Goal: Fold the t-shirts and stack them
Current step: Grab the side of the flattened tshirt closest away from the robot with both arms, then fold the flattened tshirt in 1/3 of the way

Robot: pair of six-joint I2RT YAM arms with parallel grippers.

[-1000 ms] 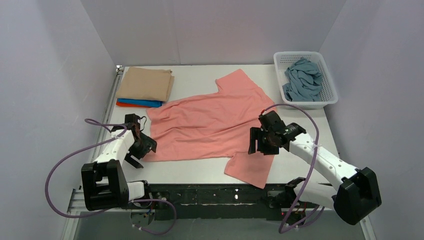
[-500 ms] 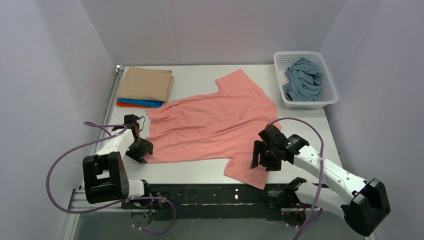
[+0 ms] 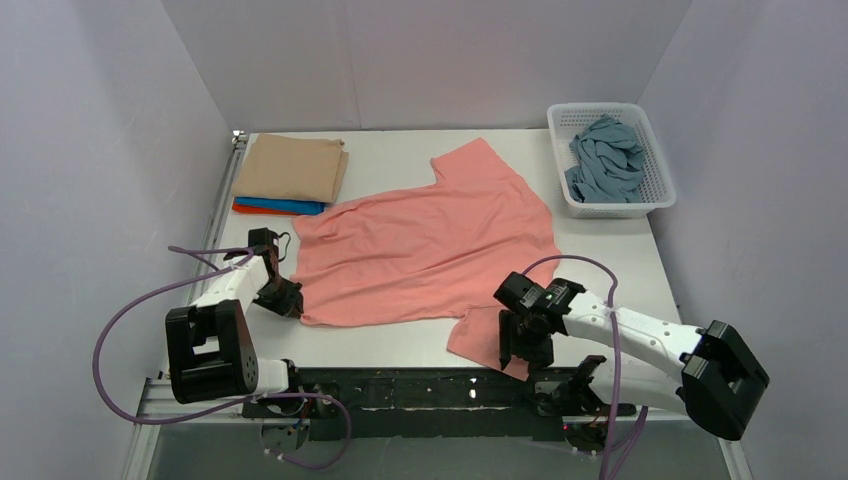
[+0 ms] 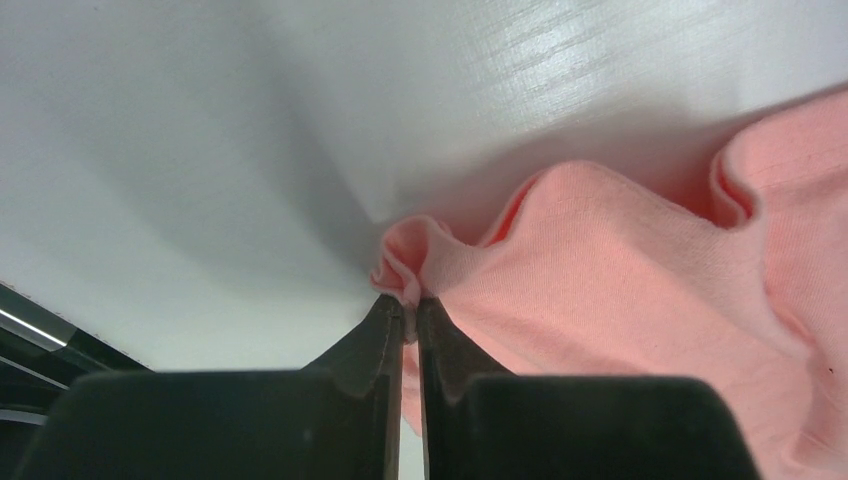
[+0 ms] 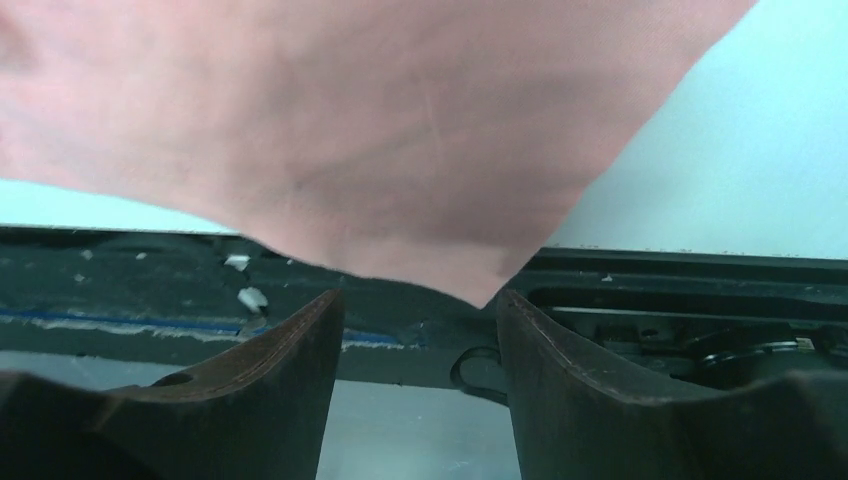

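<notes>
A salmon-pink t-shirt (image 3: 430, 240) lies spread flat across the middle of the table. My left gripper (image 3: 292, 303) is shut on its near-left hem corner; in the left wrist view the black fingers (image 4: 411, 305) pinch a small fold of the pink cloth (image 4: 620, 270). My right gripper (image 3: 514, 352) stands open over the near sleeve at the table's front edge. In the right wrist view the sleeve's corner (image 5: 350, 150) hangs just beyond the open fingertips (image 5: 418, 300), with nothing between them. A tan t-shirt (image 3: 292, 167) lies folded on a bright blue one (image 3: 290, 205) and an orange-red one (image 3: 248, 208).
A white mesh basket (image 3: 600, 108) at the back right holds a crumpled grey-blue t-shirt (image 3: 603, 160). The folded stack sits at the back left. The black frame rail (image 5: 650, 280) runs along the table's front edge under my right gripper. Walls close in on three sides.
My left gripper slid to the shirt's hem corner and shut on it. My right arm swung down toward the front edge over the near sleeve, its jaws narrowing a little.
</notes>
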